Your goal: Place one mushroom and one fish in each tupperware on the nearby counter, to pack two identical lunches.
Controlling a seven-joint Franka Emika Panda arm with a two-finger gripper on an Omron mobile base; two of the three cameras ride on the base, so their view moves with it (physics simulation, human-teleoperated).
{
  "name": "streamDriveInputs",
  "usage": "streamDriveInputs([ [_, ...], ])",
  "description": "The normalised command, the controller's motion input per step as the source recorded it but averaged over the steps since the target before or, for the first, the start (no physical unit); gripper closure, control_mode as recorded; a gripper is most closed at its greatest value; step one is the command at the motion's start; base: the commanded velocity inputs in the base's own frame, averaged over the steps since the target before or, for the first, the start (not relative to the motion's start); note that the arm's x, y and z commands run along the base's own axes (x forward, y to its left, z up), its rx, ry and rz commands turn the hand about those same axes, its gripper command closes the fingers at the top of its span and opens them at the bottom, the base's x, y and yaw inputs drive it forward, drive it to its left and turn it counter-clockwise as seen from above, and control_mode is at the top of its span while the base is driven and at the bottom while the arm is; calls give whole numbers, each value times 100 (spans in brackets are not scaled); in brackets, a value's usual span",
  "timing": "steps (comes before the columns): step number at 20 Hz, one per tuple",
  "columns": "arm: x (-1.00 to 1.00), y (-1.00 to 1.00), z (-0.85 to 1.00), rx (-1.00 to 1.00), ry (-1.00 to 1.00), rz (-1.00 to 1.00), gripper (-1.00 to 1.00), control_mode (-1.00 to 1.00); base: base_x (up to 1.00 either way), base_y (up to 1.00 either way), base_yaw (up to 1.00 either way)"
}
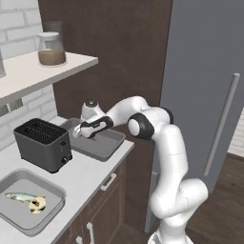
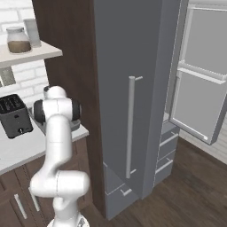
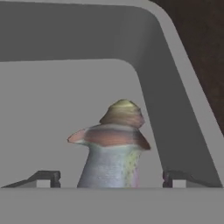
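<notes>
Two grey tupperware trays sit on the off-white counter (image 1: 88, 174). The near tupperware (image 1: 55, 190) holds one fish (image 1: 20, 196) and one mushroom (image 1: 37, 205) side by side. My gripper (image 1: 88, 136) hangs low over the far tupperware (image 1: 107, 145), close to its floor. In the hand view its jaws stand open (image 3: 109, 179), wide apart on either side of a silvery fish (image 3: 111, 168) lying on the tray floor (image 3: 43, 109), seen end on. Neither fingertip (image 3: 46, 178) touches it. The far end of the fish is tan-yellow and rounded.
A black toaster (image 1: 43, 143) stands between the two trays, close to the far one. A wall shelf (image 1: 43, 71) with a jar (image 1: 51, 47) hangs above. A tall grey fridge (image 1: 205, 95) rises to the right, with dark cabinet panelling behind the far tray.
</notes>
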Motion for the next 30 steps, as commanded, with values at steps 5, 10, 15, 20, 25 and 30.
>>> streamDriveInputs([
  [5, -5, -7, 73, 2, 1, 0, -100, -100, 0, 0, 0],
  [10, -40, -29, 80, 1, 5, 1, -100, -100, 0, 0, 0],
  [15, -96, -26, 33, 0, 13, 2, -100, -100, 0, 0, 0],
  [20, -100, -33, 3, 0, 6, 0, -100, -100, 0, 0, 0],
  [25, -100, -53, 14, 0, 0, 0, -100, -100, 0, 0, 0],
  [30, -100, -47, 55, -2, 5, 0, -100, -100, 0, 0, 0],
])
